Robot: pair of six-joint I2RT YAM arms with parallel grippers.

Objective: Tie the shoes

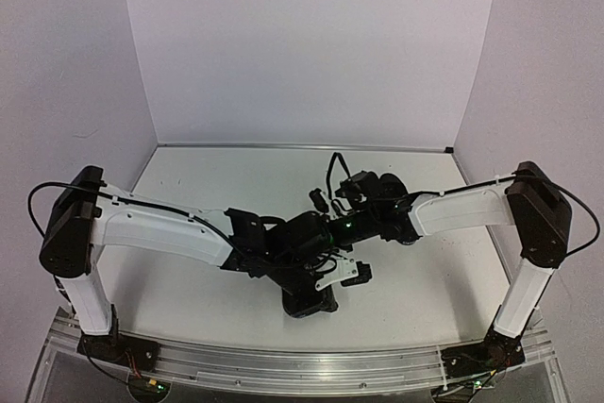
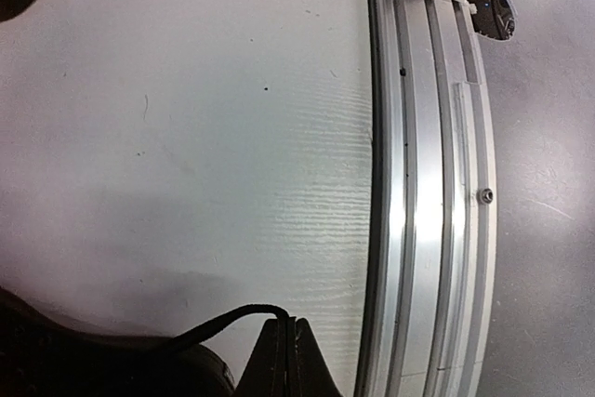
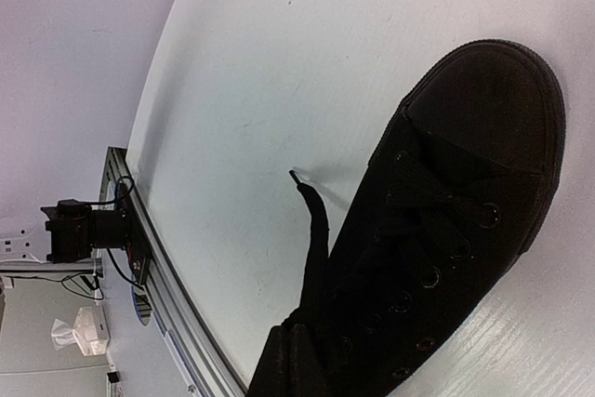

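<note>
From my end, the biggest thing is the pale backdrop wrapping three sides of the white table. The tabletop is faintly scuffed and shows a fine grain ripple near the aluminium rail along the near edge. Past the rail I see grey floor. Both arms reach in and meet over mid-table, in the near half. There a black shoe sits on the tabletop, its toe cap pointing away from the right gripper, which is clenched on a lace strand. The left gripper is pinched tight on another lace end.
</note>
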